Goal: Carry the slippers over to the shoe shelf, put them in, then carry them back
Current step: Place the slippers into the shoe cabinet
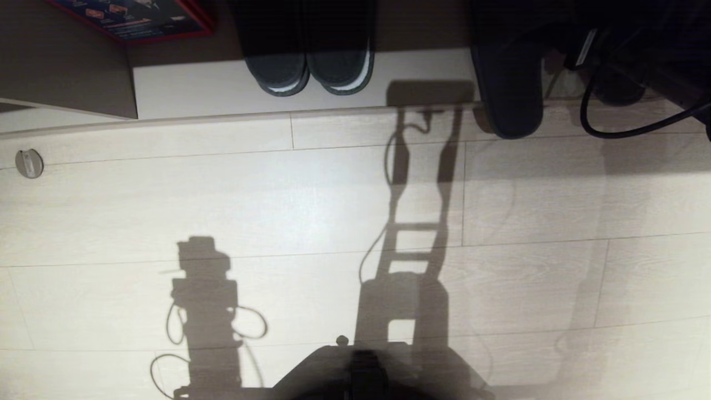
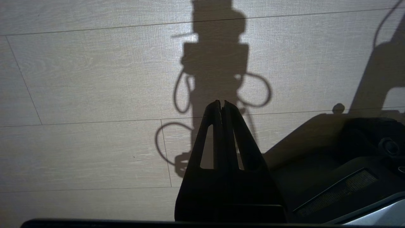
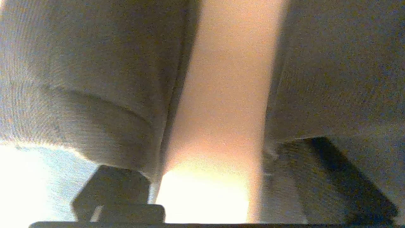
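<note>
One grey-blue slipper (image 1: 508, 89) lies at the right end of the shoe shelf (image 1: 222, 89), its end hanging over the pale base lip onto the floor. My right arm (image 1: 622, 33) reaches into the shelf beside it, and its fingers are hidden in the dark there. In the right wrist view two slippers fill the sides, one (image 3: 79, 79) and the other (image 3: 332, 63), with a bare strip of shelf board between them. My right gripper (image 3: 215, 193) stands open over that strip, holding nothing. My left gripper (image 2: 220, 103) is shut and empty above the floor.
A darker pair of slippers with pale rims (image 1: 308, 72) sits in the shelf left of centre. A red-edged box (image 1: 133, 19) lies further left behind a brown panel (image 1: 66, 66). Black cables (image 1: 627, 130) loop from the right arm. A round floor plate (image 1: 29, 163) is at far left.
</note>
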Robot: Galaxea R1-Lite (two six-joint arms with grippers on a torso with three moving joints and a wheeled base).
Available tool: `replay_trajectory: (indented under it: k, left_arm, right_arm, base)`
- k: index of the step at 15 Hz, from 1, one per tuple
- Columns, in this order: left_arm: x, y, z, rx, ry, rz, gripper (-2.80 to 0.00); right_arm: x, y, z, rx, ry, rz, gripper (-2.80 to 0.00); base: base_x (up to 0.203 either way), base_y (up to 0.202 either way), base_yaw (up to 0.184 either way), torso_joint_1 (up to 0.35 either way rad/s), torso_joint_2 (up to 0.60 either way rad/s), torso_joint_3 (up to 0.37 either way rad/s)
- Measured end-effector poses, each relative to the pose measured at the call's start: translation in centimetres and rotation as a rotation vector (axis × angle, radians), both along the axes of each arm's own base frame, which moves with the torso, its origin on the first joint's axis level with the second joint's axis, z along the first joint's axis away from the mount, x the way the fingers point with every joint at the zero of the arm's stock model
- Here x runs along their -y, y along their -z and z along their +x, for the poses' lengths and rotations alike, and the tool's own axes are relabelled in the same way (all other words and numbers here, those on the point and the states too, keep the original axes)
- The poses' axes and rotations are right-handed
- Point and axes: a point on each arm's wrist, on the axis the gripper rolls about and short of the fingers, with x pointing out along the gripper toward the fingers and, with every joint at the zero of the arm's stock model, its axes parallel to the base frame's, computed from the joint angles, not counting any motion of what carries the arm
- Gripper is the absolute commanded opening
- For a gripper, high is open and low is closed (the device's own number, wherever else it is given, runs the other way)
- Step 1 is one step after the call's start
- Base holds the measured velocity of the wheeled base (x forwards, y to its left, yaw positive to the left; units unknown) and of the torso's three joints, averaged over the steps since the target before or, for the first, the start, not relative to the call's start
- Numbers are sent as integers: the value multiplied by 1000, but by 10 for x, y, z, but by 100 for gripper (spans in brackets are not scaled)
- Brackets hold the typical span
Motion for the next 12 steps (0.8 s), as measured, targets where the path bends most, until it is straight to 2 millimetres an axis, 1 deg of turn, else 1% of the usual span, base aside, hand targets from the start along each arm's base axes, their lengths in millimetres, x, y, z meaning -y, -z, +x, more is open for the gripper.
replay_trajectory:
  k: [7, 8, 11, 12]
  left_arm:
    - [0, 0, 0, 0, 0, 0, -280]
    - [0, 0, 0, 0, 0, 0, -280]
    - [0, 0, 0, 0, 0, 0, -280]
    - [0, 0, 0, 0, 0, 0, -280]
  right_arm:
    - [1, -5, -20, 6, -4, 5, 0]
    - [1, -2, -23, -6, -2, 6, 0]
    - [1, 17, -32, -80, 1, 1, 0]
    - [2, 20, -36, -91, 1, -2, 0]
  base:
    - [0, 0, 0, 0, 0, 0]
    - [0, 0, 0, 0, 0, 0]
    - [0, 0, 0, 0, 0, 0]
    - [0, 0, 0, 0, 0, 0]
